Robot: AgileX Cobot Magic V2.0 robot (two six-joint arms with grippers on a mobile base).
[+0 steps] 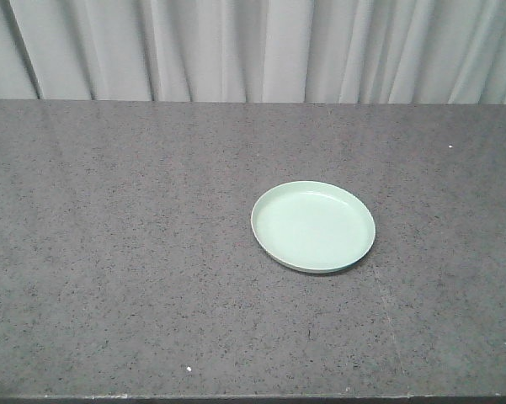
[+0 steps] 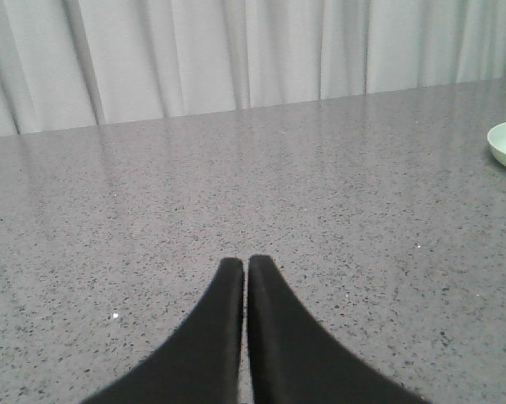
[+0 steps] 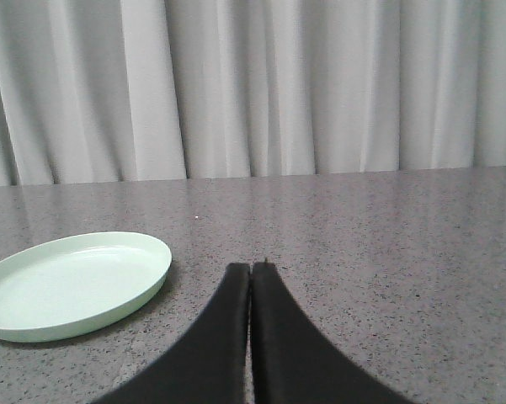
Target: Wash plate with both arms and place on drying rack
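Mint-green plate (image 1: 313, 226) lies flat on speckled grey countertop (image 1: 109, 252), right of centre, untouched. Left gripper (image 2: 245, 263) and right gripper (image 3: 251, 268): fingers pressed together, empty, apart from plate. Likely risk: glossy low rim slips, plate skids rather than lifts.

The plate (image 1: 313, 227) looks like smooth plastic with a soft gloss. The counter (image 1: 109, 252) is grey speckled stone, or a stone-like material, and it is polished enough to give faint reflections. The curtain (image 1: 236, 50) behind is pale matt cloth. The left pincer (image 2: 246, 263) and the right pincer (image 3: 251, 268) are black, smooth and matt.
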